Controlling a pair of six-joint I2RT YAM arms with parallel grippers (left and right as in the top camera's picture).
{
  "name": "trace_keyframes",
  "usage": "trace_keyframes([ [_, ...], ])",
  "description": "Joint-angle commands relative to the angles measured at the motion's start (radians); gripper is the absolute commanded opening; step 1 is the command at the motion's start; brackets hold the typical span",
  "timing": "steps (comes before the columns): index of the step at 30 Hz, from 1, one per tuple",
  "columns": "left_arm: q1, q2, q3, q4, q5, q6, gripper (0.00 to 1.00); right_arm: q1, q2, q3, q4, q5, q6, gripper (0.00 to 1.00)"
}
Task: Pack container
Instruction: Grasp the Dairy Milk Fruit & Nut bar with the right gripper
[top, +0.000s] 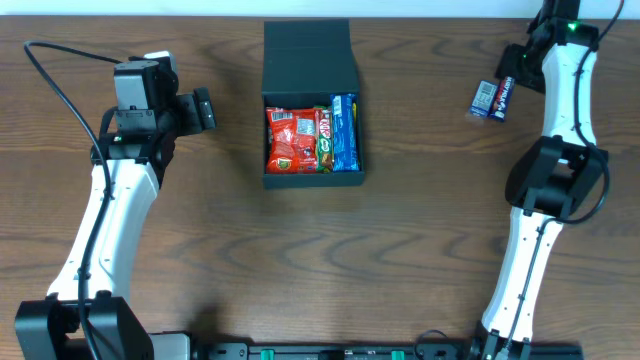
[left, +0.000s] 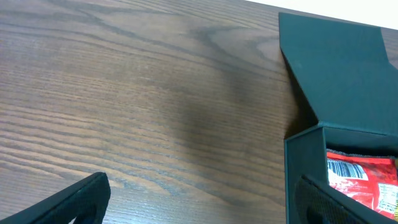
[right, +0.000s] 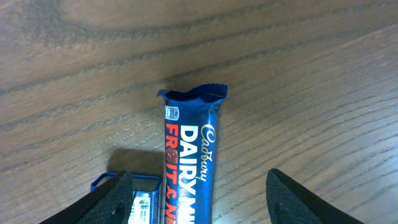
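The black box container (top: 312, 178) sits at the table's back middle with its flap lid (top: 309, 55) open toward the far edge. It holds a red snack packet (top: 291, 139), a thin bar and a blue bar (top: 343, 132). The left wrist view shows the box's corner (left: 305, 162) and lid (left: 336, 68). My left gripper (top: 203, 108) is open and empty, left of the box. My right gripper (right: 202, 199) is open above a blue Dairy Milk bar (right: 194, 149) and a small blue packet (right: 144, 202) at the back right (top: 493, 98).
Bare brown wood tabletop (top: 400, 250) lies around the box. The far table edge runs just behind the lid and the right arm (top: 565, 90).
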Motion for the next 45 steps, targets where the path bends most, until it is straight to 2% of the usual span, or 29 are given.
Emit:
trace_keyframes([
  [1,0.004,0.005,-0.006,0.003,0.000,-0.008,0.96,-0.009,0.018,-0.023,0.005,-0.009,0.000,0.68],
  [26,0.004,0.005,-0.006,0.003,0.007,-0.015,0.95,-0.009,0.018,-0.077,0.028,-0.009,0.000,0.56],
  [36,0.004,0.005,-0.006,0.003,0.007,-0.015,0.95,-0.009,0.018,-0.119,0.046,-0.035,0.002,0.45],
  [45,0.004,0.005,-0.006,0.001,0.007,-0.015,0.95,-0.009,0.018,-0.124,0.050,-0.035,0.029,0.26],
])
